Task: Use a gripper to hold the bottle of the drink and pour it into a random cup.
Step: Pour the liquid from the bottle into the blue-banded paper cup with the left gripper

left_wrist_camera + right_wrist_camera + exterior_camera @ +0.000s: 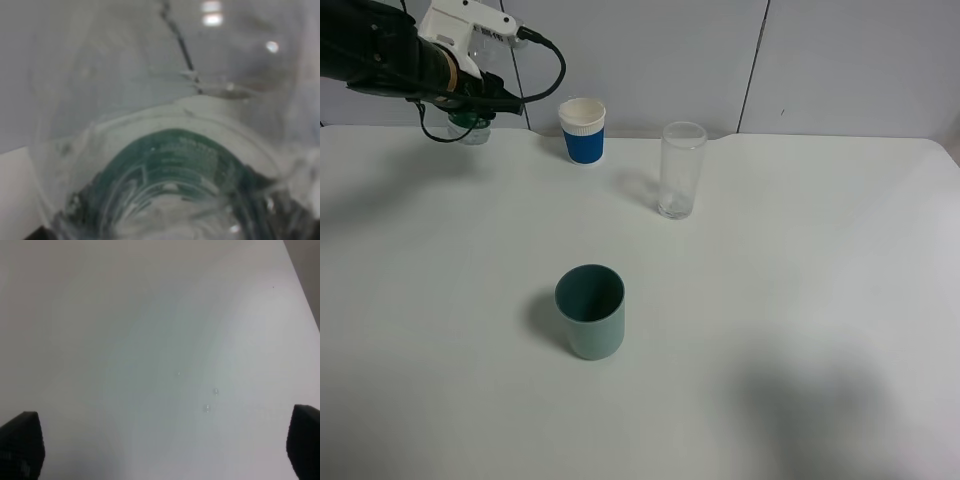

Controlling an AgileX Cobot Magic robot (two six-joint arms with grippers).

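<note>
Clear plastic with a dark green label fills the left wrist view. The bottle of the drink point(470, 126) is pinched in the left end effector point(480, 104), whose jaws are pressed in on it at the far left corner of the surface point(800, 300). It hangs under the arm, its long axis seemingly near upright, though whether its base touches down is unclear. The blue paper cup point(583, 131) stands near it on the right, the tall glass point(681, 168) farther along, and the grey-green cup point(590, 311) well apart toward the camera. The left arm is plainly best placed, so the pour probably needs a short carry rightward, then a tilt. The right end effector point(162, 442) is spread wide over bare surface, holding nothing.
</note>
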